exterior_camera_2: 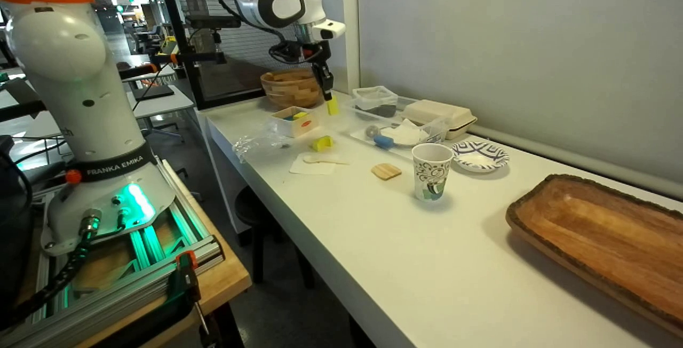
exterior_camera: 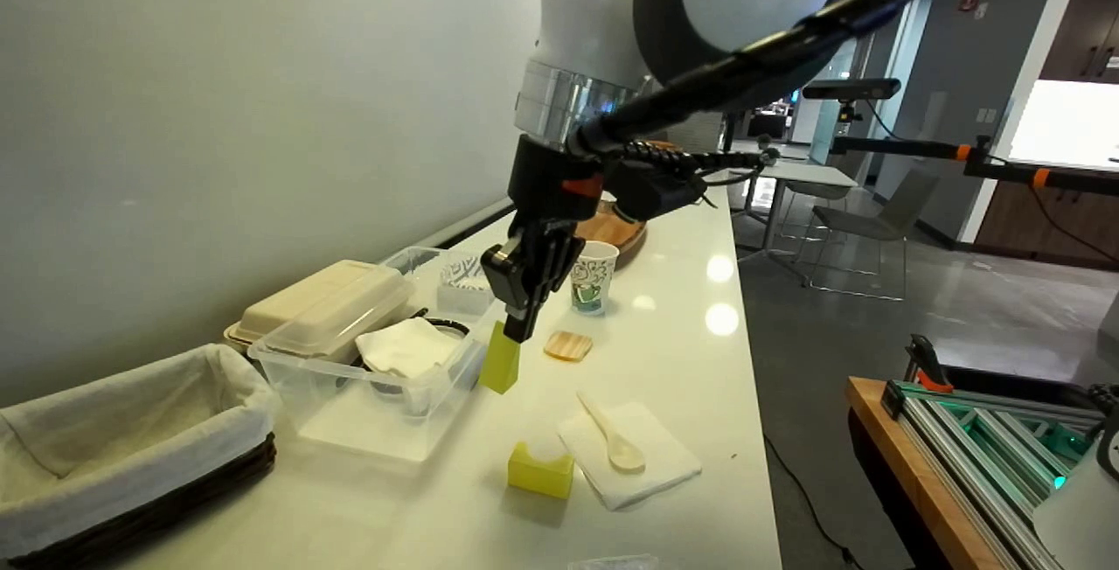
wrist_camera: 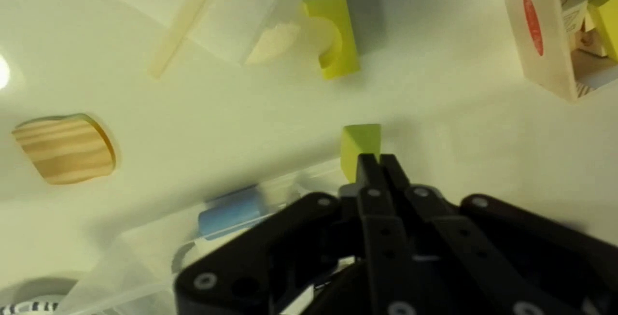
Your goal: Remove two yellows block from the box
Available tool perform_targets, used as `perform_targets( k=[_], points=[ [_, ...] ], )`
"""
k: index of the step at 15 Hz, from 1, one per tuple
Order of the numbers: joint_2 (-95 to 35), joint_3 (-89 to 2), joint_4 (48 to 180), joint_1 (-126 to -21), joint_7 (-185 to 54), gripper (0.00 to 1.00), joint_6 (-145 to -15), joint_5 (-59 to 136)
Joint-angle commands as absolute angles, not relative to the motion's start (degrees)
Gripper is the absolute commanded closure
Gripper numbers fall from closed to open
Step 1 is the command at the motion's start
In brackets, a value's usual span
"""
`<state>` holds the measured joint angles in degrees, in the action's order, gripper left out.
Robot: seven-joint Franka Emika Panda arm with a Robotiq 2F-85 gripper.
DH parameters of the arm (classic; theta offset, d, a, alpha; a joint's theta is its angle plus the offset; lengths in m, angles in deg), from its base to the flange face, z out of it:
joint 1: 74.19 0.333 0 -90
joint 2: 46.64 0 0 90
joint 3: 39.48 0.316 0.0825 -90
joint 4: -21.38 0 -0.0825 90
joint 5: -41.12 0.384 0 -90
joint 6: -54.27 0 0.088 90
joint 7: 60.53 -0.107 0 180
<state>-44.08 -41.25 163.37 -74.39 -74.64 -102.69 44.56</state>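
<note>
My gripper (exterior_camera: 519,330) has its fingers nearly together on one end of a yellow wedge-like block (exterior_camera: 500,362). The block hangs from the fingertips beside the clear tub, and also shows in an exterior view (exterior_camera_2: 333,106) and past the fingertips in the wrist view (wrist_camera: 351,148). A second yellow block (exterior_camera: 540,471) with a curved notch lies on the table; it also shows in the wrist view (wrist_camera: 340,35). The low tan box (exterior_camera_2: 305,126) stands near it, with yellow and other blocks inside; its wall and red mark show in the wrist view (wrist_camera: 550,66).
A clear tub (exterior_camera: 350,430) with a napkin and utensils stands by the wall, beside a cloth-lined basket (exterior_camera: 149,413). A wooden spoon (exterior_camera: 624,455) on a napkin (exterior_camera: 664,456), a wooden piece (exterior_camera: 568,345), a paper cup (exterior_camera_2: 431,177) and crumpled clear plastic (exterior_camera_2: 256,142) are on the table.
</note>
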Motion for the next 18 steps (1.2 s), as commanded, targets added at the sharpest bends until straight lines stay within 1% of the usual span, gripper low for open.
perform_targets(
  k=[1,5,10,18],
  points=[
    [-43.96,-41.62,167.34,-76.22,-70.28,0.99,-108.67,52.45],
    [-40.88,-39.79,168.02,-78.22,-57.76,0.99,-113.68,67.92],
    [-37.61,-36.75,165.80,-81.18,-42.01,0.99,-113.03,86.50],
    [-31.75,-34.88,162.78,-84.38,-28.13,0.99,-113.36,98.90]
  ],
)
